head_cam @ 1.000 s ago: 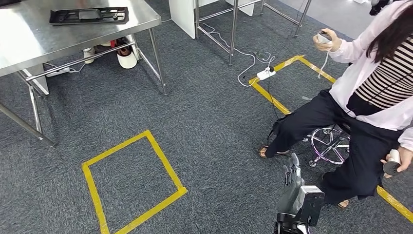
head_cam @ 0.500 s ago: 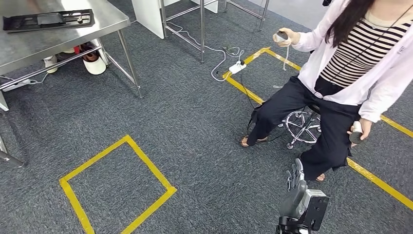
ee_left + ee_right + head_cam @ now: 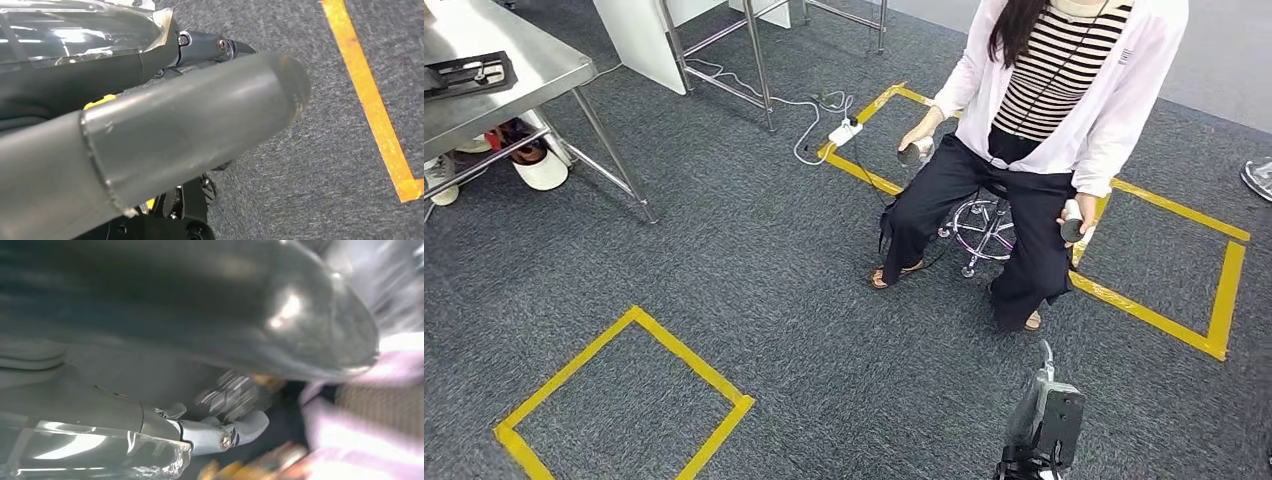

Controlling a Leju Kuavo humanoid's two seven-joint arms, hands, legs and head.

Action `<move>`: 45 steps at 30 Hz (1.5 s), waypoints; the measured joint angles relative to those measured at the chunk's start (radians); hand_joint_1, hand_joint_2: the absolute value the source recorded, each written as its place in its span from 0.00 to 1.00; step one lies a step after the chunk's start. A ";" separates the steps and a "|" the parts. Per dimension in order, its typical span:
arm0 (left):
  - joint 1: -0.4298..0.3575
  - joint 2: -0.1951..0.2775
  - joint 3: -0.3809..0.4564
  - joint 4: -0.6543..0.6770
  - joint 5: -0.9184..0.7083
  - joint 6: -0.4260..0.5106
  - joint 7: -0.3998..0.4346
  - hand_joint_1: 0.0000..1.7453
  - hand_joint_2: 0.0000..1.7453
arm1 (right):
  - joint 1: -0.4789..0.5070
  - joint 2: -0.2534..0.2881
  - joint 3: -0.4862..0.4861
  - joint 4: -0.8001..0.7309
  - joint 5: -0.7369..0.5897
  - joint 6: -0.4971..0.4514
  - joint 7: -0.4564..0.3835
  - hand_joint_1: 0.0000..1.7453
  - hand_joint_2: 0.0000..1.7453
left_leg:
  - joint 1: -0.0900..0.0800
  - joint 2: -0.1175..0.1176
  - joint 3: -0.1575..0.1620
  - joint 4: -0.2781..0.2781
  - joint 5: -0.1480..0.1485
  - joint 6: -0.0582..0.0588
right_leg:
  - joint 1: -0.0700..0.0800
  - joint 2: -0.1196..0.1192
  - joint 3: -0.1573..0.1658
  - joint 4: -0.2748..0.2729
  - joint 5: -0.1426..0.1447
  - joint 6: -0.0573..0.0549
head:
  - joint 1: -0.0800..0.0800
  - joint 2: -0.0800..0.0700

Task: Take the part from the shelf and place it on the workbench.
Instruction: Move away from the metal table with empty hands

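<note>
Floor (image 3: 784, 270): dark grey carpet, rough low pile, matt. Yellow tape squares (image 3: 679, 352) on it, smooth, slightly glossy, scuffed at edges. Tabletop (image 3: 519, 75): brushed stainless steel, reflective, legs same metal. Black tray (image 3: 464, 75) on it, matt plastic look. Stool base (image 3: 982, 228): chromed metal, shiny. Person's jacket (image 3: 1124, 70): light soft cloth; striped knit top; trousers (image 3: 1024, 215) matt black cloth. White power strip (image 3: 845, 132) glossy plastic. Right robot hand (image 3: 1044, 405): clear glossy plastic cover over grey. Left robot hand (image 3: 200, 125): thumb smooth grey plastic, satin sheen, clear glossy film wrap on forearm.
</note>
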 joint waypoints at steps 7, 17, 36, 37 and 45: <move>-0.006 -0.007 -0.007 0.001 -0.021 -0.039 0.002 0.00 0.00 | -0.146 -0.021 -0.127 0.531 0.020 -0.035 0.072 0.00 0.00 | 0.008 -0.056 0.102 -0.231 0.099 0.019 | 0.003 0.070 -0.038 0.020 0.006 0.042 | 0.000 0.000; -0.006 -0.015 -0.010 0.002 -0.025 -0.066 0.001 0.00 0.00 | -0.194 -0.025 -0.150 0.839 0.053 -0.040 0.144 0.00 0.00 | -0.009 0.082 0.099 -0.245 0.111 0.051 | 0.002 -0.086 -0.086 0.152 -0.069 0.066 | 0.010 0.000; -0.005 -0.023 -0.024 0.011 -0.032 -0.082 0.006 0.00 0.00 | -0.201 0.009 -0.142 0.938 0.068 0.073 0.207 0.00 0.00 | 0.007 -0.066 0.093 -0.212 0.088 0.013 | 0.014 0.055 -0.040 0.034 0.004 0.020 | 0.003 0.000; -0.006 -0.023 -0.024 0.011 -0.032 -0.083 0.006 0.00 0.00 | -0.201 0.009 -0.142 0.939 0.066 0.074 0.210 0.00 0.00 | 0.004 -0.055 0.092 -0.214 0.093 0.021 | 0.014 0.062 -0.047 0.032 0.008 0.028 | 0.004 0.000; -0.005 -0.024 -0.024 0.011 -0.032 -0.088 0.006 0.00 0.00 | -0.207 0.008 -0.143 0.945 0.055 0.077 0.221 0.00 0.00 | -0.009 0.051 0.085 -0.229 0.109 0.057 | 0.008 -0.044 -0.188 0.323 -0.122 0.041 | 0.013 0.000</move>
